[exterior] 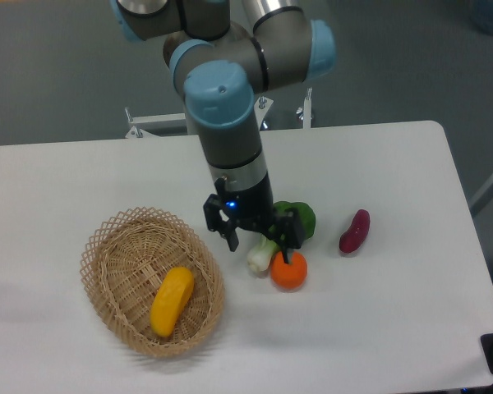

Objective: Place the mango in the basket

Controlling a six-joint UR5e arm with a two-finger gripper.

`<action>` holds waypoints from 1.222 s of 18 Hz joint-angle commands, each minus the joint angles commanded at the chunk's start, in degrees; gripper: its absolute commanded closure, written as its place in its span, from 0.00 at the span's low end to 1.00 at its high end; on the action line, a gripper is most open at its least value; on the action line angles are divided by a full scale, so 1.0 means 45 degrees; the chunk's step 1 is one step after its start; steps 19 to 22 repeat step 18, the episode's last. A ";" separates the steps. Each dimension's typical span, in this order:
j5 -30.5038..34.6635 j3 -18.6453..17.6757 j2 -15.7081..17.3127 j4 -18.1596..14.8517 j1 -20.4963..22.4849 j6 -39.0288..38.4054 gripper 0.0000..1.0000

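The mango [172,301], yellow shading to orange, lies inside the tan wicker basket [115,246] at the left front of the table. My gripper [259,243] is to the right of the basket, above the table, with its fingers spread apart and nothing between them. It hangs high over a white-stemmed green vegetable and a round orange fruit.
A round orange fruit [288,271] sits right of the basket, touching a green leafy vegetable with a white stem [263,255]. A purple-red oblong vegetable [354,231] lies further right. The table's right edge [468,246] is beyond it.
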 joint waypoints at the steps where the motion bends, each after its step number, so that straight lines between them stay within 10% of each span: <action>1: -0.0039 0.0000 0.0097 0.0000 0.0097 0.0019 0.00; 22: -0.1387 -0.0254 0.0606 -0.0586 0.1641 0.0605 0.00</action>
